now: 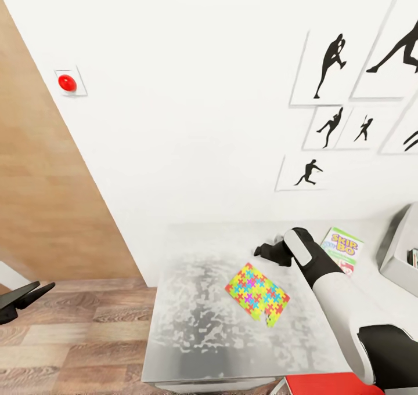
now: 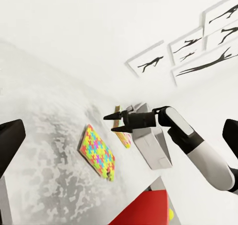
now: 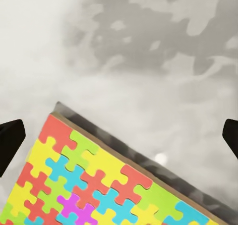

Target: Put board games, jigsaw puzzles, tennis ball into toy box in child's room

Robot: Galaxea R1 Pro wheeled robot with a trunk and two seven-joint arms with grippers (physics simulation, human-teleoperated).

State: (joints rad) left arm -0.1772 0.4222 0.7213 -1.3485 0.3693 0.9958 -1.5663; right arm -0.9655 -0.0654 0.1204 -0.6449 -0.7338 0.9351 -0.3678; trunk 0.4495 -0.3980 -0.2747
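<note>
Head view: a white worktop (image 1: 191,325) with a mottled grey sheen carries one jigsaw puzzle (image 1: 257,294), lying flat near its middle. The right gripper (image 1: 259,250) hangs above the worktop just beyond the puzzle's far edge, apart from it. In the left wrist view the right gripper (image 2: 113,123) shows its jaws parted, with nothing between them.

Right wrist view: the jigsaw puzzle (image 3: 99,180) lies below and between the two dark fingertips (image 3: 10,140), its corner near the left fingertip and its long edge slanting down to the right across the gap; the jaws stand wide, well clear of the slab on either side.

The Skip-Bo board game (image 1: 342,249) lies flat on the worktop beside the right forearm, between it and the toy box (image 1: 397,256), a light grey bin at the worktop's right end.

The left gripper (image 1: 26,297) is held off the worktop, over the wooden floor (image 1: 69,337); its jaws appear parted and empty. Framed silhouette pictures (image 1: 325,70) and a red button (image 1: 67,83) hang on the wall.
</note>
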